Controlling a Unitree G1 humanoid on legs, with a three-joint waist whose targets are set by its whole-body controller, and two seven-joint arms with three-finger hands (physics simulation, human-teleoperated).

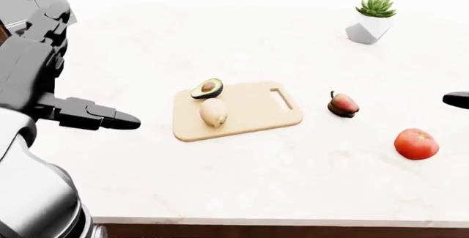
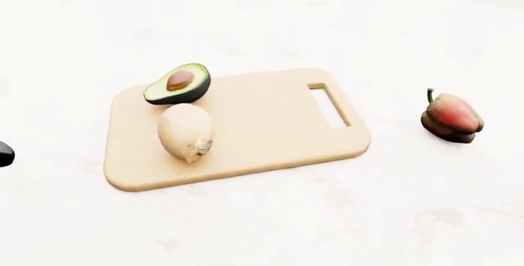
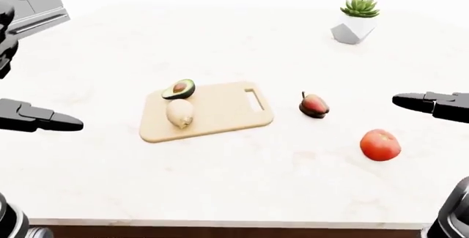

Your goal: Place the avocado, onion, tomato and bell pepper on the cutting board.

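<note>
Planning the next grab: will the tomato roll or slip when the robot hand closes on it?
The tomato looks round and smooth, so a nudge would probably roll it across the flat counter. Its glossy skin may slip between fingers. Likely soft, so squeeze gently.

Avocado [image 1: 208,88] and onion [image 1: 213,111] lie on the cutting board [image 1: 253,111]; bell pepper [image 1: 342,105] and tomato [image 1: 416,143] rest right.

A small green succulent [image 1: 376,5] grows in a white faceted pot [image 1: 369,29] on the far right of the pale marble counter [image 1: 242,183]. The pot stands upright, well apart from everything else on the surface. At the far left corner, a grey panelled cabinet [image 3: 33,2] shows beyond the counter's edge.
</note>
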